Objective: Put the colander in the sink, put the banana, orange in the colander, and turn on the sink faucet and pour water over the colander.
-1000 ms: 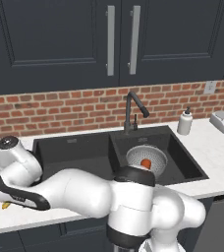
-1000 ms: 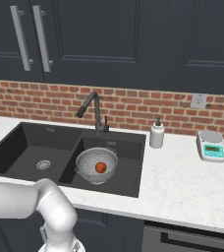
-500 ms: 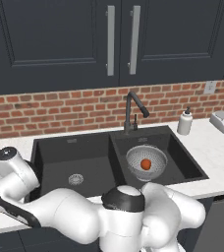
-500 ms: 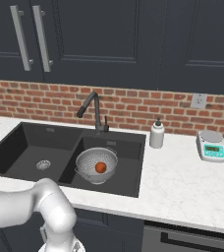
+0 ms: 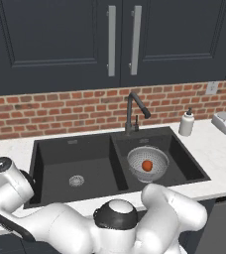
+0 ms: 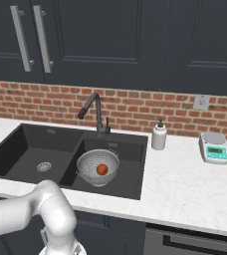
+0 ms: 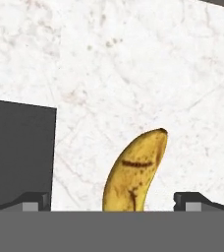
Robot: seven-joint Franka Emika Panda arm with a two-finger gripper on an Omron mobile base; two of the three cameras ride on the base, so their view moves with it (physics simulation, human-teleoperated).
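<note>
Left base view: colander (image 5: 147,164) sits in right basin of sink (image 5: 75,158), orange (image 5: 146,165) inside it; sink faucet (image 5: 134,110) behind.

Right base view: same layout (colander and orange steps look done).

Hand view: banana (image 7: 133,173) lies on marble worktop (image 7: 133,74), between spread tips of pincer (image 7: 111,200), jaws wide, nothing held. Step in hand: banana pickup. Next, likely: descend, close on banana.
</note>
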